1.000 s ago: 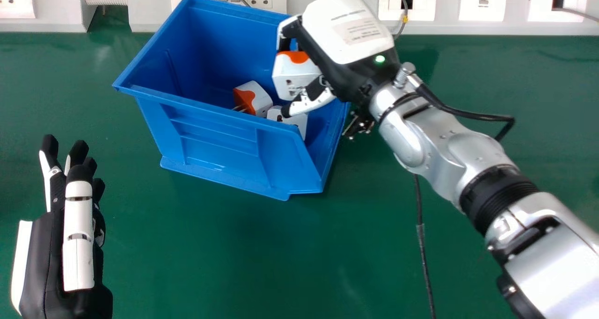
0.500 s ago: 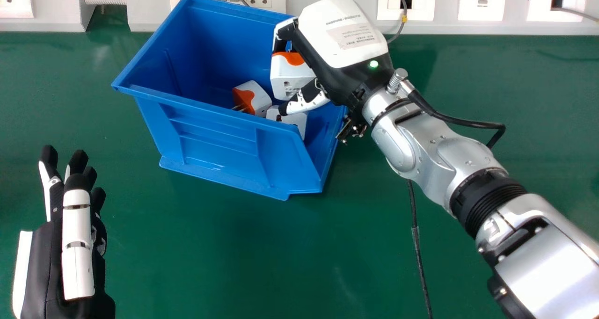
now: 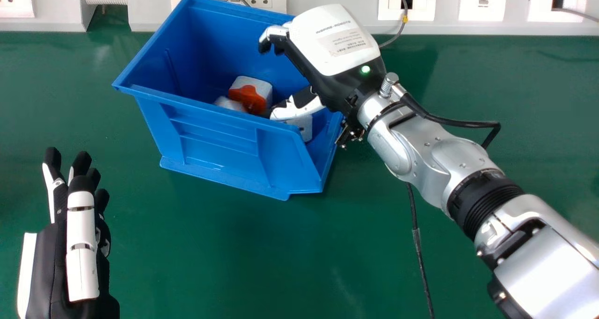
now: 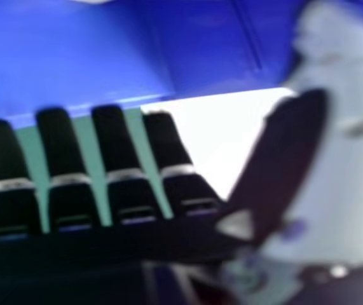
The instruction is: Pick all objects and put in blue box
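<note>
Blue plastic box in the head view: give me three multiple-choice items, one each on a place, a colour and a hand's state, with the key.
1. Where is the white and orange plug adapter?
A. Beside the black cable
B. Inside the blue plastic box
C. In the left hand

2. What colour is the tabletop?
A. Green
B. Red
C. Yellow

3. What is the state of the right hand?
A. Curled round an adapter
B. Gripping the box's rim
C. Open, holding nothing

Key:
1. B: the head view shows it within the box's walls.
2. A: the surface around the box is green.
3. C: the right hand view shows its fingers extended, with nothing between them and the thumb.
</note>
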Controlling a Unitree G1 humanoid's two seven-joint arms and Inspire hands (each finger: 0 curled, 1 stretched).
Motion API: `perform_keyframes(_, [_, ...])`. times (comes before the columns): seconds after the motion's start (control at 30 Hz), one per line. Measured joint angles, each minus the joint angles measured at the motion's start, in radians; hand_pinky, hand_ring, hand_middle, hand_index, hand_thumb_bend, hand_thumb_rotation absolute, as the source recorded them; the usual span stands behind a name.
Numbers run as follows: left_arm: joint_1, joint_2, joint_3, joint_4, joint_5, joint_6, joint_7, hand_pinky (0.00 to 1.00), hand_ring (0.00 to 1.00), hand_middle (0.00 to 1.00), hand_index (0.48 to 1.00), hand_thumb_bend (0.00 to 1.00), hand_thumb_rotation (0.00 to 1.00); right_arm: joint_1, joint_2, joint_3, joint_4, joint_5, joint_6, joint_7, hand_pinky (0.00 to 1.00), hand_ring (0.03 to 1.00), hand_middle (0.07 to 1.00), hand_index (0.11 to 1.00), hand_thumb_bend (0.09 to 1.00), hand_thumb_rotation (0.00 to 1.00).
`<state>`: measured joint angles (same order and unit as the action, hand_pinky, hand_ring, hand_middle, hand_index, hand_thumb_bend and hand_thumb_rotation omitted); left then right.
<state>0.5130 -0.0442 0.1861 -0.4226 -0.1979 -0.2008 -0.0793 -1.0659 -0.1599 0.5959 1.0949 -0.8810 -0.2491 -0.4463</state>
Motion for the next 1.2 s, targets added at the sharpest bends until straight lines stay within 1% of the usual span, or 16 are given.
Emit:
perform_keyframes(0.03, [-0.001,0.000,0.000,0.000,0.001,0.000,0.000,1.00,1.00,1.00,0.971,0.23,0.95,0.000,0.000,0.001,0.000,0.000,0.001,-0.002,0.81,0.909,0.921,0.927,0.635,0.87])
perform_keyframes(0.1, [-0.006,0.000,0.000,0.001,0.002,0.000,0.001,1.00,1.00,1.00,0.971,0.23,0.95,0.000,-0.001,0.001,0.000,0.000,0.005,-0.006,0.84,0.942,0.950,0.953,0.634,0.91])
perform_keyframes(0.23, [-0.019,0.000,-0.001,0.005,0.004,-0.001,0.002,1.00,1.00,1.00,0.969,0.23,0.95,0.000,-0.001,0.001,0.000,0.001,0.008,-0.017,0.85,0.963,0.968,0.970,0.625,0.91])
perform_keyframes(0.3, [-0.022,0.000,-0.002,0.008,0.005,-0.001,0.005,1.00,1.00,1.00,0.967,0.23,0.96,0.000,-0.002,0.001,0.000,0.003,0.008,-0.019,0.85,0.974,0.980,0.981,0.603,0.89])
perform_keyframes(0.37, [-0.025,0.001,-0.002,0.010,0.013,-0.002,0.010,1.00,1.00,1.00,0.967,0.23,0.96,0.000,-0.003,0.000,0.000,0.004,0.008,-0.021,0.85,0.978,0.984,0.985,0.591,0.89])
perform_keyframes(0.43, [-0.029,0.001,-0.002,0.013,0.021,-0.006,0.011,1.00,1.00,0.99,0.965,0.23,0.96,0.002,-0.004,-0.001,-0.003,0.006,0.007,-0.029,0.84,0.976,0.987,0.988,0.579,0.87])
perform_keyframes(0.57, [-0.038,0.003,-0.004,0.016,0.023,-0.007,0.012,1.00,1.00,0.99,0.963,0.24,0.96,0.013,-0.011,-0.003,-0.024,0.007,0.004,-0.052,0.83,0.970,0.992,0.990,0.551,0.85])
perform_keyframes(0.63, [-0.040,0.004,-0.004,0.016,0.023,-0.007,0.012,1.00,1.00,0.99,0.963,0.24,0.96,0.024,-0.016,-0.005,-0.044,0.007,0.005,-0.067,0.82,0.968,0.995,0.989,0.521,0.85])
perform_keyframes(0.8, [-0.046,0.004,-0.004,0.017,0.017,-0.006,0.011,1.00,1.00,0.99,0.964,0.24,0.95,0.095,-0.045,-0.041,-0.170,0.017,0.004,-0.094,0.83,0.968,0.998,0.989,0.475,0.81])
perform_keyframes(0.87, [-0.049,0.003,-0.005,0.018,0.008,-0.007,0.010,1.00,1.00,0.99,0.964,0.24,0.95,0.139,-0.062,-0.058,-0.249,0.022,0.018,-0.093,0.83,0.968,0.998,0.989,0.475,0.81])
perform_keyframes(0.9, [-0.050,0.003,-0.005,0.020,0.002,-0.007,0.008,1.00,1.00,0.99,0.963,0.24,0.94,0.162,-0.072,-0.066,-0.286,0.022,0.024,-0.092,0.84,0.974,0.998,0.991,0.459,0.81])
perform_keyframes(0.97, [-0.054,0.004,-0.005,0.023,-0.004,-0.007,0.004,1.00,1.00,0.99,0.963,0.24,0.94,0.223,-0.091,-0.094,-0.375,0.027,0.040,-0.091,0.84,0.974,0.998,0.991,0.459,0.81])
perform_keyframes(1.0, [-0.056,0.004,-0.005,0.025,-0.008,-0.007,0.000,1.00,1.00,1.00,0.963,0.24,0.92,0.261,-0.101,-0.110,-0.422,0.039,0.042,-0.091,0.84,0.976,0.999,0.993,0.448,0.82])
perform_keyframes(1.07, [-0.058,0.005,-0.005,0.026,-0.010,-0.006,-0.003,1.00,1.00,1.00,0.963,0.24,0.90,0.340,-0.119,-0.143,-0.505,0.063,0.041,-0.089,0.84,0.978,0.999,0.995,0.443,0.84])
perform_keyframes(1.13, [-0.061,0.006,-0.006,0.029,-0.009,-0.006,-0.008,1.00,1.00,1.00,0.962,0.24,0.89,0.437,-0.133,-0.193,-0.580,0.133,0.018,-0.072,0.85,0.982,0.999,0.996,0.440,0.86])
perform_keyframes(1.2, [-0.062,0.008,-0.004,0.033,-0.009,-0.007,-0.009,1.00,1.00,0.99,0.961,0.24,0.88,0.557,-0.149,-0.251,-0.673,0.217,-0.008,-0.041,0.86,0.986,1.000,0.997,0.446,0.88])
